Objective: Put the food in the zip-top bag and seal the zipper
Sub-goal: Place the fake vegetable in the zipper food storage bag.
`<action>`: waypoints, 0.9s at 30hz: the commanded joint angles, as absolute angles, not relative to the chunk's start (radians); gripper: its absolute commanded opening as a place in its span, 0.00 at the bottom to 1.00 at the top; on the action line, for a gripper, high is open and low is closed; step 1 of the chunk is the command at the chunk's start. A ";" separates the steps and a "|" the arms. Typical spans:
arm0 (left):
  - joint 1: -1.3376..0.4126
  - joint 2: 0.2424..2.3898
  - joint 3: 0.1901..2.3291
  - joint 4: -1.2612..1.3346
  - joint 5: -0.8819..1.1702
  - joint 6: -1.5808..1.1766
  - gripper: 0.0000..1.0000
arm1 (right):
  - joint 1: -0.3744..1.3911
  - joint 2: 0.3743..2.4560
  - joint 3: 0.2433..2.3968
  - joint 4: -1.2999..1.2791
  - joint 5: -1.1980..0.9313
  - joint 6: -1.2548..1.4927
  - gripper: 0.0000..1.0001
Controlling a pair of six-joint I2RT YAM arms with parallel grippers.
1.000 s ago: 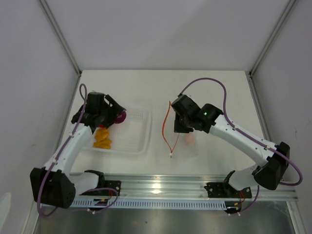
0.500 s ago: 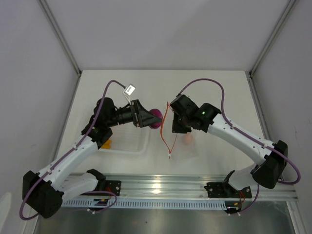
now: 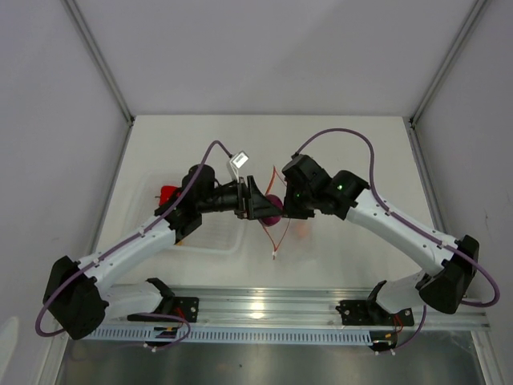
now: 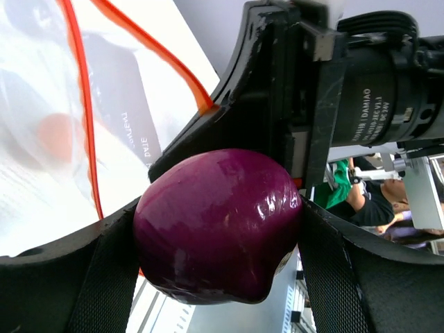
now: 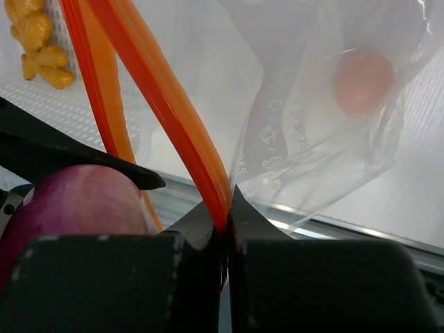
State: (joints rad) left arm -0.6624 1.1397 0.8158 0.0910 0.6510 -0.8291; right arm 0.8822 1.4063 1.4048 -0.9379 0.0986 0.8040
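Note:
My left gripper [image 3: 268, 210] is shut on the round purple food piece [image 4: 218, 225] and holds it in the air at the open mouth of the zip-top bag [image 5: 312, 118]. My right gripper [image 5: 227, 208] is shut on one side of the red-orange zipper [image 5: 166, 104] and holds the bag up; the other side of the zipper [image 4: 87, 118] hangs apart from it. A pale orange round piece [image 5: 364, 82] lies inside the bag. The red pepper-like piece [image 3: 168, 195] sits in the tray. The lumpy orange-yellow piece [image 5: 35, 38] lies on the tray's dotted base.
The rigid clear tray [image 3: 220, 233] stands at the left under my left arm. A metal rail [image 3: 264, 309] runs along the near edge. White walls close in the table on three sides.
My left arm has lifted the purple piece out of the tray and carried it right to the bag's mouth. My right gripper has kept its hold on the zipper.

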 commanded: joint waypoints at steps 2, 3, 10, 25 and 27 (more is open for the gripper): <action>-0.684 1.169 0.822 0.170 0.672 -0.825 0.54 | 0.888 1.368 1.445 -0.914 0.101 0.819 0.00; -0.686 1.173 0.813 0.175 0.663 -0.828 0.55 | 0.888 1.368 1.447 -0.914 0.101 0.819 0.00; -0.713 1.196 0.913 -0.176 0.434 -0.709 0.58 | 0.890 1.350 1.453 -0.916 0.104 0.824 0.00; -0.712 1.227 0.931 -0.199 0.382 -0.750 0.61 | 0.911 1.338 1.436 -0.917 0.106 0.818 0.00; -0.712 1.249 0.962 -0.227 0.368 -0.750 0.61 | 0.914 1.328 1.428 -0.913 0.103 0.815 0.00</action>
State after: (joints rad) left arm -0.7113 1.2285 0.9073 -0.2066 0.3992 -0.7433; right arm 0.9051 1.3670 1.4052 -0.9482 0.1131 0.8116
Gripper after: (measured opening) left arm 0.815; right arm 0.003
